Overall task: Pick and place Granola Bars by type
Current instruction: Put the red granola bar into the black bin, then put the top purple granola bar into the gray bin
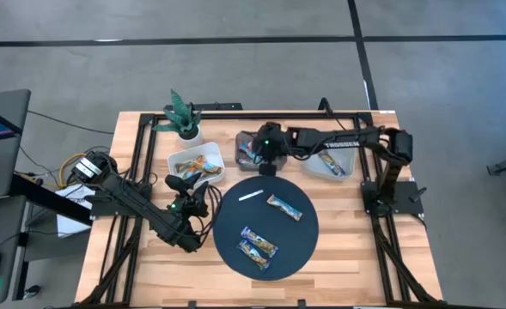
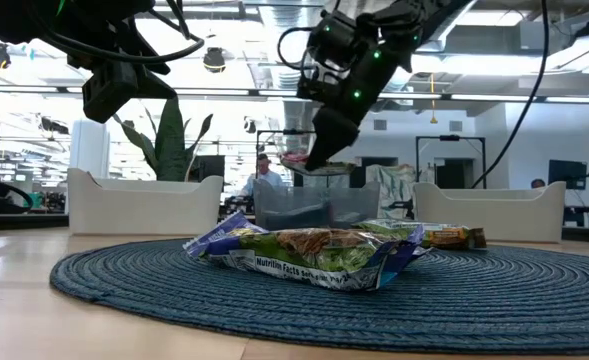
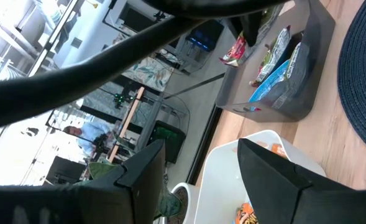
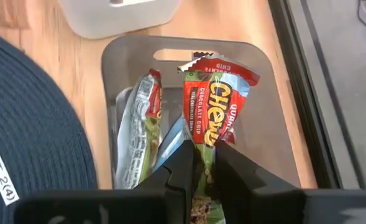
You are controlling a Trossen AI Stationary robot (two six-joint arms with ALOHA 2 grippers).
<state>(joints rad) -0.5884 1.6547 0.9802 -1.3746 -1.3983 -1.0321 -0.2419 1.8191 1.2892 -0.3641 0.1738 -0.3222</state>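
My right gripper [image 4: 202,149] is shut on a red-wrapped granola bar [image 4: 217,99] above the grey bin [image 1: 246,137], which holds several green and blue bars [image 4: 139,137]. Three more multicoloured bars [image 1: 285,206] [image 1: 259,236] [image 1: 254,252] lie flat on the round blue mat [image 1: 235,225], next to a thin white strip [image 1: 250,196]. My left gripper [image 3: 201,180] stands open with nothing between its fingers, by the near edge of the white bin [image 1: 180,160], which holds orange bars. My right gripper pinches one end of the red bar [image 4: 205,138] between its two fingers. The fingers slant downward from the table's right side and lie along the bar. The rest of the bar sticks out past the fingertips, lifted clear over the grey bin.
A second pale bin [image 1: 321,174] with a bar in it stands to the right of the grey bin. A potted plant [image 1: 184,116] stands at the far left behind the white bin. A black frame [image 1: 141,137] borders the wooden table.
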